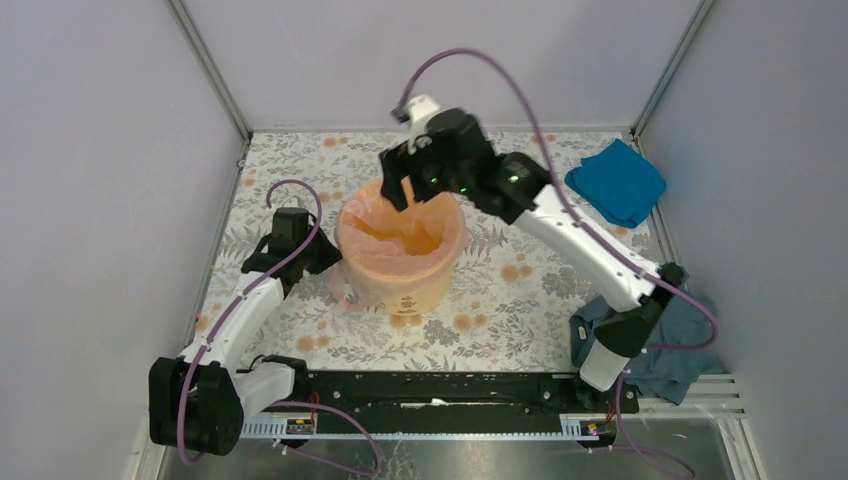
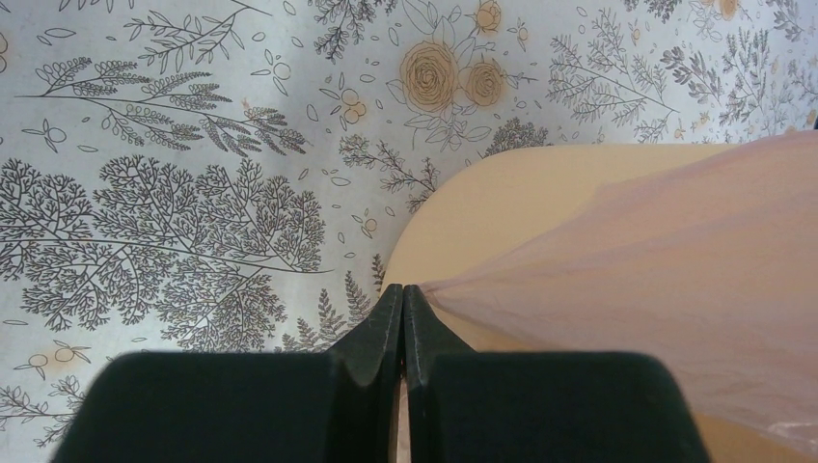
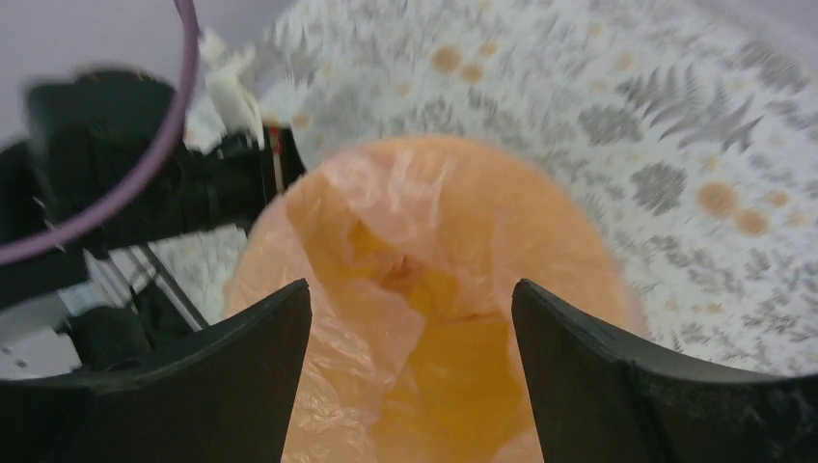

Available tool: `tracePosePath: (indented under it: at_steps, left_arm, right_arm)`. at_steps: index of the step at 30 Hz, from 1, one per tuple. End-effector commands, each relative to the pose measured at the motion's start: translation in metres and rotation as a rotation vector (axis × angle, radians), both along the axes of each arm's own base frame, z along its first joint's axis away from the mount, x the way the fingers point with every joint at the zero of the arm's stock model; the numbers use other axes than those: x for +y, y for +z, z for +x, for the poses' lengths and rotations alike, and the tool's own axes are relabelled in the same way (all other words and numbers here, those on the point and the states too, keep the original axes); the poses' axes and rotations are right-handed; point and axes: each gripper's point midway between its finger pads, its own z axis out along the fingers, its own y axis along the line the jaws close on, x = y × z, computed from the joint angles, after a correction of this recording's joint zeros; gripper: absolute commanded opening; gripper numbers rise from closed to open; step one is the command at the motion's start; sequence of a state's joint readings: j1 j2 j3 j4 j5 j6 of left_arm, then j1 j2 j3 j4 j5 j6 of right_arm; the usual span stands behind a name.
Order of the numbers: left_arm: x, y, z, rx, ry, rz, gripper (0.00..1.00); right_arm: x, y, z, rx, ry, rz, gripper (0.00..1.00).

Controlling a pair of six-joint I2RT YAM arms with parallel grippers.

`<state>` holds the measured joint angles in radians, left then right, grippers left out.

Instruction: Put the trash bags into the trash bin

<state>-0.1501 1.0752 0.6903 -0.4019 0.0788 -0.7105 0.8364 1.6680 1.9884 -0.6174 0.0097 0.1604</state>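
Note:
The yellow-orange trash bin (image 1: 420, 285) stands upright mid-table. The pale pink trash bag (image 1: 375, 235) lies in its mouth and drapes over the rim and down the left side. My left gripper (image 1: 328, 256) is low at the bin's left side, shut on a pinch of the bag's film (image 2: 617, 260), which stretches taut across the bin wall (image 2: 492, 198); its tips (image 2: 403, 291) meet. My right gripper (image 1: 400, 190) is open and empty above the bin's far rim, looking down into the bag-lined opening (image 3: 424, 289), with the bag (image 3: 338, 328) crumpled inside.
A bright blue folded cloth (image 1: 617, 182) lies at the back right. A dark teal cloth (image 1: 672, 340) lies by the right arm's base. Grey walls close in the floral table cover (image 1: 520, 290) on three sides. The left arm (image 3: 96, 183) shows to the left of the bin.

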Motion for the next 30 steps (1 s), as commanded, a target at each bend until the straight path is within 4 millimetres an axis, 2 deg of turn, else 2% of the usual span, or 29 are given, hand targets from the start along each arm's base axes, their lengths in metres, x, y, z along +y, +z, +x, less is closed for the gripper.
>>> tracePosePath:
  at_steps: [1, 4, 7, 12, 17, 24, 30]
  left_arm:
    - [0.000, 0.014, 0.007, -0.065, -0.008, 0.006, 0.04]
    - [0.000, 0.013, 0.007, -0.064, -0.010, 0.007, 0.03]
    - [0.000, 0.012, 0.007, -0.064, -0.009, 0.007, 0.03]
    - [0.001, 0.011, 0.007, -0.063, -0.008, 0.009, 0.03]
    - [0.000, 0.009, 0.006, -0.061, -0.007, 0.006, 0.03]
    - [0.001, 0.005, 0.002, -0.055, -0.006, 0.004, 0.03]
    - [0.001, 0.002, -0.002, -0.055, -0.006, 0.001, 0.03]
  right_arm:
    - [0.020, -0.090, -0.019, 0.110, 0.034, -0.266, 0.80]
    - [0.025, -0.126, -0.020, 0.145, 0.033, -0.367, 0.71]
    - [0.028, -0.156, -0.021, 0.168, 0.030, -0.443, 0.68]
    - [0.037, -0.203, -0.026, 0.213, 0.038, -0.468, 0.70]
    - [0.047, -0.247, -0.021, 0.244, 0.014, -0.462, 0.77]
    - [0.074, -0.283, -0.015, 0.289, -0.005, -0.371, 0.85]
    - [0.067, -0.315, -0.008, 0.284, -0.067, -0.392, 0.91]
